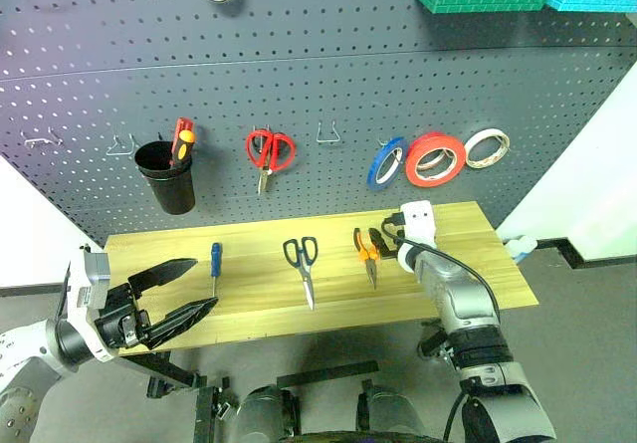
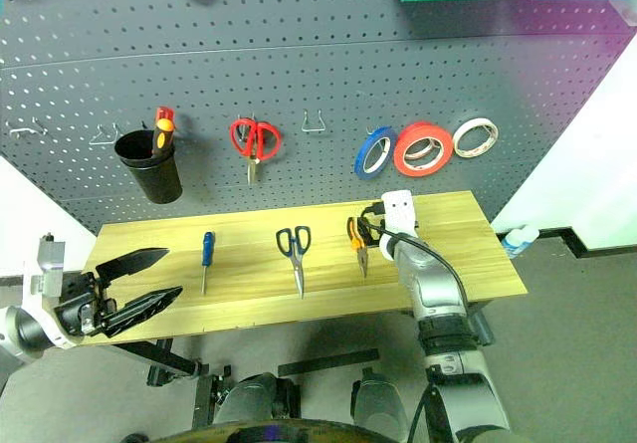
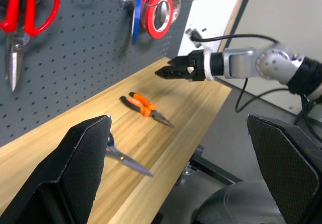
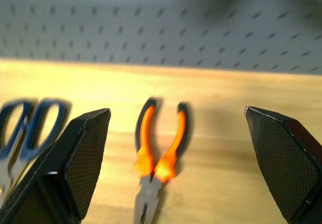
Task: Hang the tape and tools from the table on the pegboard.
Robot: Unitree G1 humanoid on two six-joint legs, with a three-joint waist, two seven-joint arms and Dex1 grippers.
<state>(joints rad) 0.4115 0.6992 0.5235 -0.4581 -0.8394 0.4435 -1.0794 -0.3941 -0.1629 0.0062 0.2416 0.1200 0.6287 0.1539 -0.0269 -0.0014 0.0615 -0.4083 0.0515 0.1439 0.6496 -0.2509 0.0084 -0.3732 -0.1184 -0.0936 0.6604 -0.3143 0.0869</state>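
Orange-red tape (image 1: pixel 435 158) hanging on pegboard (image 1: pixel 299 75) right of centre, screwdriver (image 1: pixel 214 263), scissors (image 1: pixel 303 265), pliers (image 1: pixel 365 252) lying mid-frame on table (image 1: pixel 259 304), right gripper (image 3: pixel 168 68) spread wide, empty, above pliers, left gripper (image 1: pixel 179 294) lower left, wide, empty.

A grey floor (image 1: pixel 587 314) spreads below and to the right of the dark base rail (image 1: pixel 597 256), which runs along the foot of a white wall (image 1: pixel 597 164). Just beside the rail's left end stands a small pale bottle with a blue cap (image 1: pixel 520 248). Left of the rail, at the far side of the scene, another white wall panel (image 1: pixel 30 234) rises above the floor.
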